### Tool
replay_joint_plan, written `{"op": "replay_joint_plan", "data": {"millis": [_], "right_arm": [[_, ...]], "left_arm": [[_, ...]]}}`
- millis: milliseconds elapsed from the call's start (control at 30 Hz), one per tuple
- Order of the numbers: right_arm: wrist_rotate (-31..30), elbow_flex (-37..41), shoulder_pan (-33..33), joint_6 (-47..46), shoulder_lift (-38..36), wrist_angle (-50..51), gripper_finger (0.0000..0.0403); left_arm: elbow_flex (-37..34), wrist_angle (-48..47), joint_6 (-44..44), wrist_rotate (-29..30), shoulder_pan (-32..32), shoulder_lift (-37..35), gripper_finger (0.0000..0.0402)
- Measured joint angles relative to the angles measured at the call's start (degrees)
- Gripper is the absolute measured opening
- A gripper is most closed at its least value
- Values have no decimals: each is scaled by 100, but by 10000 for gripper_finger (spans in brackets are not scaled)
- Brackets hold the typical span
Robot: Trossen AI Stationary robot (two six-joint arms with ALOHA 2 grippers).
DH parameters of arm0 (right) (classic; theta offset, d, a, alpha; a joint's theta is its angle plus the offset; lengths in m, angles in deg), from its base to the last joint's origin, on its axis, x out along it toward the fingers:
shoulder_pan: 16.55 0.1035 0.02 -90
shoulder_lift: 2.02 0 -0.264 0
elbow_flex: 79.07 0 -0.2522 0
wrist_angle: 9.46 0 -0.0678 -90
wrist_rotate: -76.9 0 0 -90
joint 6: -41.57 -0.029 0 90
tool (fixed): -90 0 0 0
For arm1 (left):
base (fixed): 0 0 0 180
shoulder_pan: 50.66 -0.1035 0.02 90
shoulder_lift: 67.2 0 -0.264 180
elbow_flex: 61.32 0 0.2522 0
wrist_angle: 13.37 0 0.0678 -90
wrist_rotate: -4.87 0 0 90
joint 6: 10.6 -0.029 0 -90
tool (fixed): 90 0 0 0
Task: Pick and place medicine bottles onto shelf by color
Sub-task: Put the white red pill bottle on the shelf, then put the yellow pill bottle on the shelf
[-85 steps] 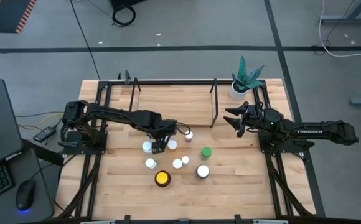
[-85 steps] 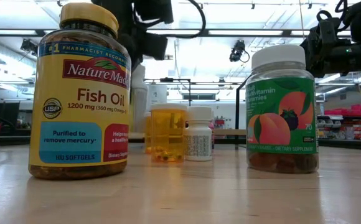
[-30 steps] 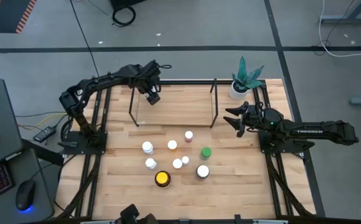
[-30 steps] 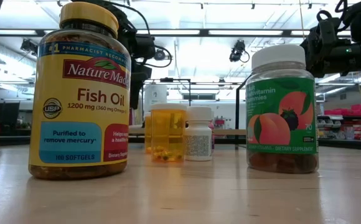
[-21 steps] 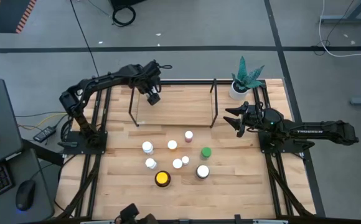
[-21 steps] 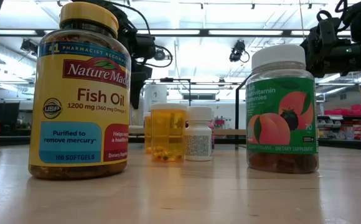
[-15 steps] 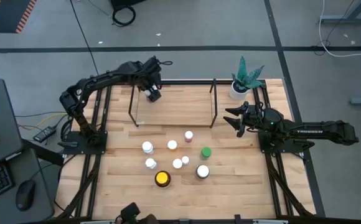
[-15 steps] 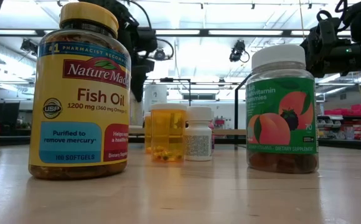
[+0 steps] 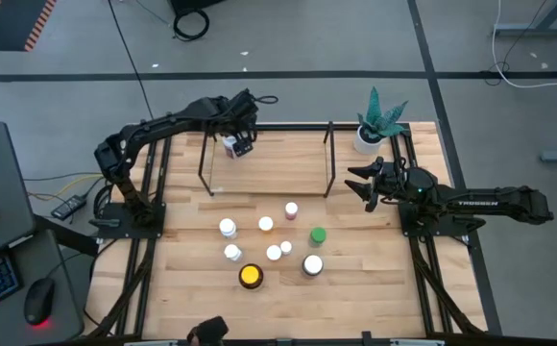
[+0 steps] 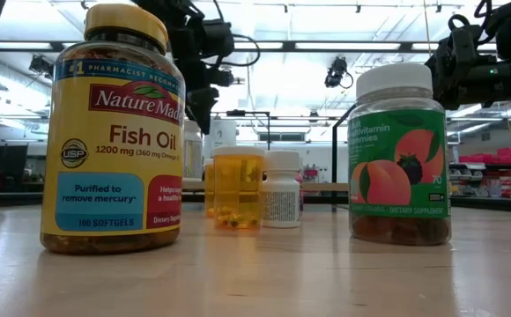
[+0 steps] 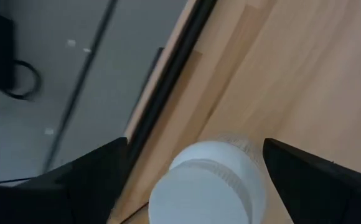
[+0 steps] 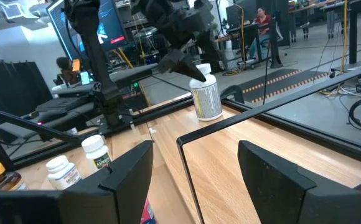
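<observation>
Four cameras: one overhead, one at counter height, one on each wrist.

The high view looks straight down on the whole counter (image 9: pixel 355 288), with the shelf (image 9: pixel 269 163) at its far edge and grey floor around. The low view sits on the counter surface, facing level toward the shelf, so near the front bottles that the fish oil bottle (image 10: pixel 114 132) fills the frame's height. The left wrist view looks steeply down, very close onto a white-capped bottle (image 11: pixel 202 186) on the shelf board. The right wrist view looks level across the shelf and catches that same bottle (image 12: pixel 206 96) from farther off.
</observation>
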Motion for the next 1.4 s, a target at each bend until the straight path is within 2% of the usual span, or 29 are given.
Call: {"op": "replay_joint_plan", "data": {"millis": [100,600,733,967,1133,1233,1400], "right_arm": [[0,1,0,0,-1,0,243],[0,2,1,0,1,0,243],[-2,2,-1,0,-1,0,243],[0,1,-1,0,-1,0,243],[-1,0,0,0,-1,0,243],[-2,2,-1,0,-1,0,243],[0,0,1,0,-1,0,243]], "left_arm": [[0,171,-94,358,159,1,378],[-131,-102,188,690,123,30,378],[-131,-131,184,937,130,30,374],[-131,-187,160,989,137,27,365],[-23,-144,65,967,417,-170,358],[7,-247,48,515,737,-414,351],[7,-539,617,-1249,1425,-804,344]]}}
